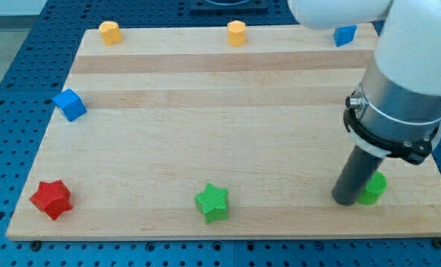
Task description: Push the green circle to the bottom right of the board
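The green circle (374, 188), likely a light, rigid, easily sliding block, sits near the board's (206, 111) bottom-right corner with my tip (346, 200) touching its left side, a bare rod that grasps nothing and should push squarely through the block's middle.

Tip (346, 199) touching circle (373, 188) on its left, star (212, 203) far left

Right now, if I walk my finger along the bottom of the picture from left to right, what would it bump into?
Red star → green star → my tip → green circle, which sits right beside the tip on its right, partly hidden behind the rod.
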